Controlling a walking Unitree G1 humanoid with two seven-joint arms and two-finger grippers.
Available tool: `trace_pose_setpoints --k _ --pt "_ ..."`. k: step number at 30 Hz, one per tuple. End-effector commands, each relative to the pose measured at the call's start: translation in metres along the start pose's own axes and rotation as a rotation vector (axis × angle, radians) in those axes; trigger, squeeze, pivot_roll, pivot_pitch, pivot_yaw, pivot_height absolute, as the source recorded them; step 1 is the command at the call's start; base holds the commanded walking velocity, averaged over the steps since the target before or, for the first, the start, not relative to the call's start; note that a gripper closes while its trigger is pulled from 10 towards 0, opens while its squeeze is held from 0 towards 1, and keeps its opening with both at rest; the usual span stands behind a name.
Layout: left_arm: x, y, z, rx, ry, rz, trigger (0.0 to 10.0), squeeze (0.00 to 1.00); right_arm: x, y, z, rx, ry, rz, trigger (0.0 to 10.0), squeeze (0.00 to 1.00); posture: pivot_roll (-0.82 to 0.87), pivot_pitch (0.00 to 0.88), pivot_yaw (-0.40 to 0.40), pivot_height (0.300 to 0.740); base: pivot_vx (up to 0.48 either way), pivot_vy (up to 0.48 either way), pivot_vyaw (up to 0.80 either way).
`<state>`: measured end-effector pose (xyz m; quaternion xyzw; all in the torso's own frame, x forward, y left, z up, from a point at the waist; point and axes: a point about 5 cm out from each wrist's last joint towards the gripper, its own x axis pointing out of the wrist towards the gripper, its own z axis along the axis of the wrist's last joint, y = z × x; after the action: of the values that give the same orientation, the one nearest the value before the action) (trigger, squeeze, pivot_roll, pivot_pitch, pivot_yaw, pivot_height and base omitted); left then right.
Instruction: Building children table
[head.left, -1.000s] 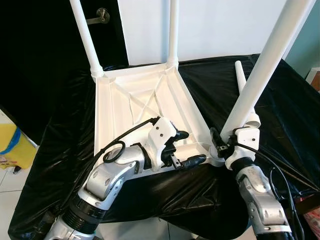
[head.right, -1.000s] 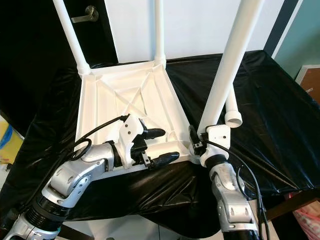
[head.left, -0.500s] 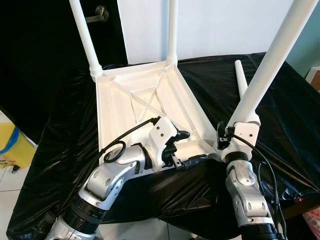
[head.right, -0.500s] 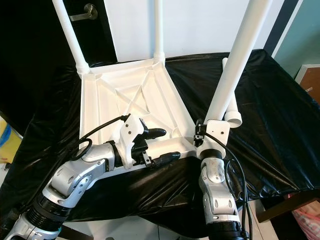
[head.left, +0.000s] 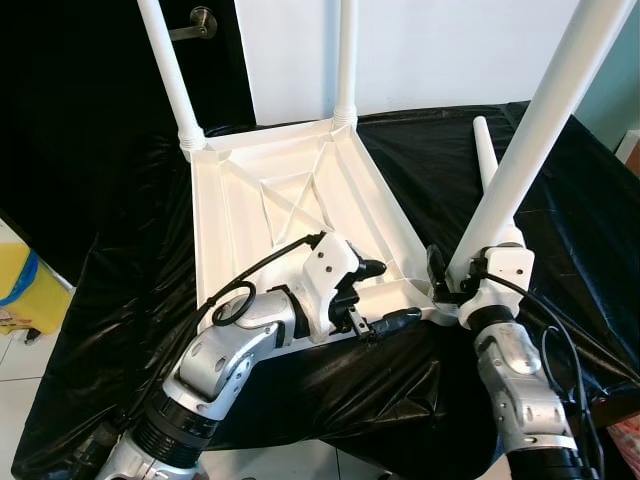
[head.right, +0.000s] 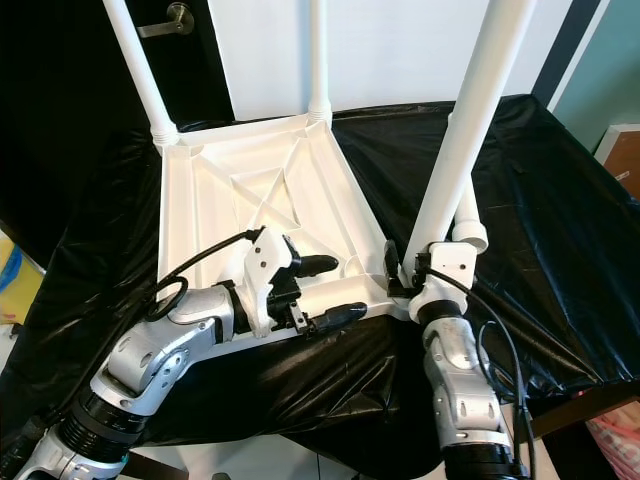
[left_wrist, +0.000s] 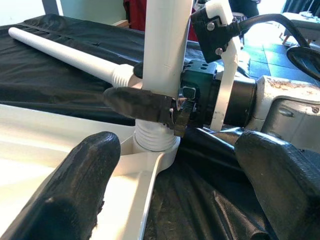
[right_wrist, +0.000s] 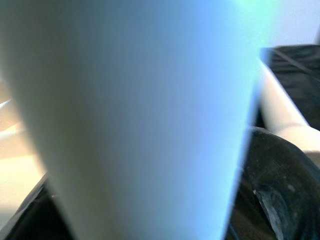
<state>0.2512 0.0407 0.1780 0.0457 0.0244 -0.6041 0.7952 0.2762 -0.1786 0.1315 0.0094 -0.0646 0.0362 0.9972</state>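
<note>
The white tabletop (head.left: 270, 215) is lying upside down on a black sheet (head.left: 120, 300), two legs already standing in its far corners. The right gripper (left_wrist: 165, 107) is clamping the base of a third leg (head.left: 530, 140), which is leaning in the near right corner socket (left_wrist: 155, 147), threaded end seated. The left gripper (head.left: 375, 295) is resting over the tabletop's near edge, fingers (left_wrist: 75, 185) spread wide and holding nothing. A loose leg (head.left: 485, 155) is lying on the sheet just beyond the corner.
</note>
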Motion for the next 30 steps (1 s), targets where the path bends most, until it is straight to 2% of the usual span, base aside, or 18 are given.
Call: trace_pose_setpoints --k 1,4,6,10,14,17,18,20,21,22,23,30 --pt "0.002 -0.003 0.000 0.013 0.006 -0.046 10.0 0.00 -0.003 -0.001 -0.004 0.017 0.019 0.042 10.0 0.00 -0.16 0.035 0.012 0.740 0.000 0.000 0.00" --pt "0.002 -0.005 0.000 0.009 0.005 -0.049 10.0 0.00 -0.005 -0.005 -0.003 -0.001 0.017 0.098 10.0 0.00 -0.16 0.035 0.011 0.740 0.000 0.000 0.00" --pt "0.003 -0.007 -0.002 0.004 0.010 -0.058 10.0 0.00 -0.005 -0.008 -0.002 -0.016 0.019 0.186 10.0 0.00 -0.16 0.036 0.010 0.740 0.000 0.000 0.00" --pt "0.003 -0.009 -0.004 0.003 0.014 -0.062 10.0 0.00 -0.005 -0.008 -0.001 -0.026 0.020 0.223 10.0 0.00 -0.16 0.035 0.010 0.740 0.000 0.000 0.00" --pt "0.014 -0.012 -0.013 0.026 0.043 -0.045 10.0 0.00 0.002 -0.017 -0.002 -0.078 0.057 0.387 10.0 0.00 -0.16 0.028 0.007 0.740 0.000 0.000 0.00" --pt "0.016 -0.011 -0.016 0.042 0.059 -0.021 10.0 0.00 0.005 -0.019 -0.003 -0.095 0.076 0.433 10.0 0.00 -0.15 0.024 0.006 0.740 0.000 0.000 0.00" --pt "0.016 -0.010 -0.017 0.046 0.063 -0.012 10.0 0.00 0.006 -0.019 -0.004 -0.097 0.082 0.446 7.1 0.00 -0.15 0.024 0.006 0.740 0.000 0.000 0.00" --pt "0.016 -0.009 -0.018 0.057 0.063 0.004 10.0 0.00 0.007 -0.019 -0.006 -0.097 0.088 0.454 7.1 0.00 -0.15 0.021 0.007 0.740 0.000 0.000 0.00" --pt "0.017 -0.006 -0.018 0.062 0.061 0.034 10.0 0.00 0.008 -0.020 -0.008 -0.102 0.093 0.464 0.7 0.00 -0.14 0.021 0.006 0.740 0.000 0.000 0.00" --pt "0.017 -0.006 -0.018 0.062 0.061 0.034 10.0 0.00 0.008 -0.020 -0.008 -0.102 0.093 0.464 0.7 0.00 -0.14 0.021 0.006 0.740 0.000 0.000 0.00" --pt "0.018 -0.004 -0.018 0.067 0.060 0.061 10.0 0.00 0.009 -0.021 -0.009 -0.107 0.099 0.470 0.0 0.00 -0.14 0.020 0.005 0.740 0.000 0.000 0.00" --pt "0.018 0.000 -0.021 0.082 0.063 0.134 10.0 0.00 0.009 -0.021 -0.017 -0.105 0.121 0.486 0.0 0.00 -0.13 0.015 -0.002 0.740 0.000 0.000 0.00"
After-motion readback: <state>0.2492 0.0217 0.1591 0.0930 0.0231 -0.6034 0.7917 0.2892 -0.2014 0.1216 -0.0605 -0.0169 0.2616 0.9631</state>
